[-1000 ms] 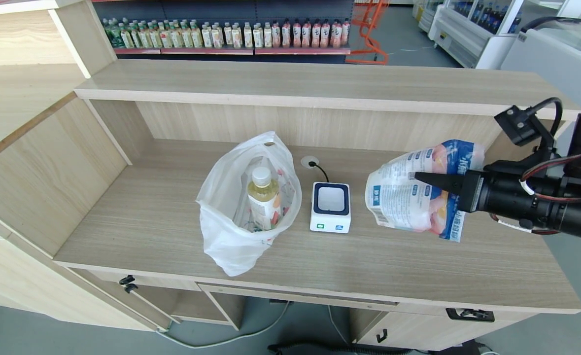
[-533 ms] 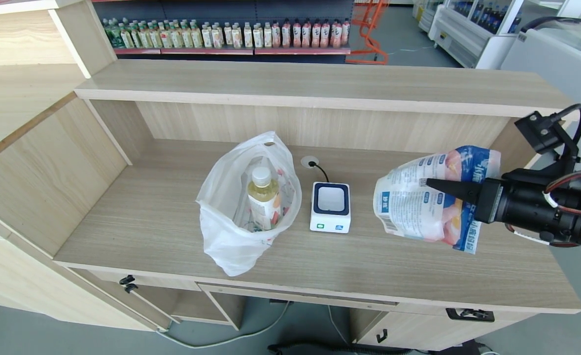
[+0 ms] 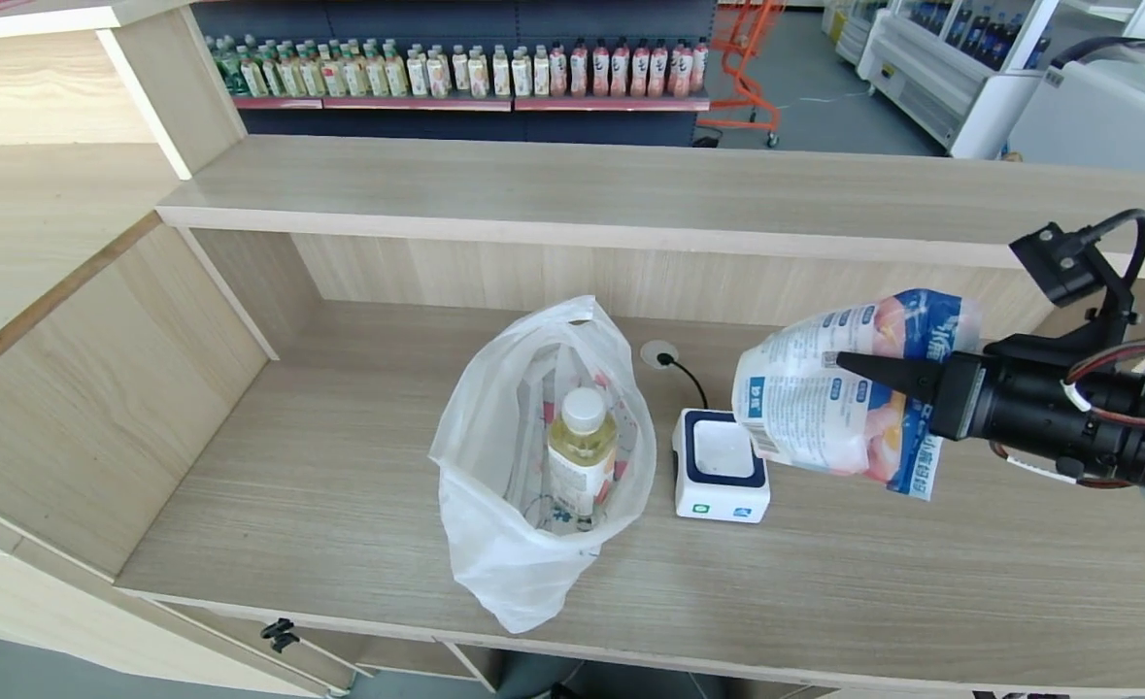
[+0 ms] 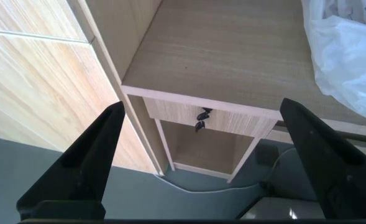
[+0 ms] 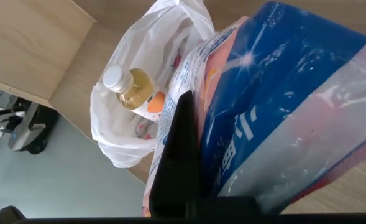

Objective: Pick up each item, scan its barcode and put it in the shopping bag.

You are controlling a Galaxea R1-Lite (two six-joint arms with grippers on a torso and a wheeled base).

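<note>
A blue, white and pink snack pouch (image 3: pixel 825 417) hangs above the counter, just right of the white barcode scanner (image 3: pixel 721 464). My right gripper (image 3: pixel 849 364) is shut on it from the right, with one black finger across its printed face. The right wrist view has the pouch (image 5: pixel 282 112) close up in that gripper (image 5: pixel 192 124). The white shopping bag (image 3: pixel 494 544) stands open left of the scanner, with a yellow drink bottle (image 3: pixel 582 451) upright inside. My left gripper (image 4: pixel 201 168) is open higher than the counter's front left corner, holding nothing.
The counter (image 3: pixel 339 505) has a raised back ledge and a wooden side wall on the left. A black cable runs from the scanner to a grommet (image 3: pixel 660 353). A drawer handle (image 4: pixel 202 118) sits under the front edge. Bare counter lies right of the scanner.
The right gripper first carried the pouch to the right. The head camera then shifted, and the pouch now hangs closer to the scanner. The grip on the pouch is unchanged.
</note>
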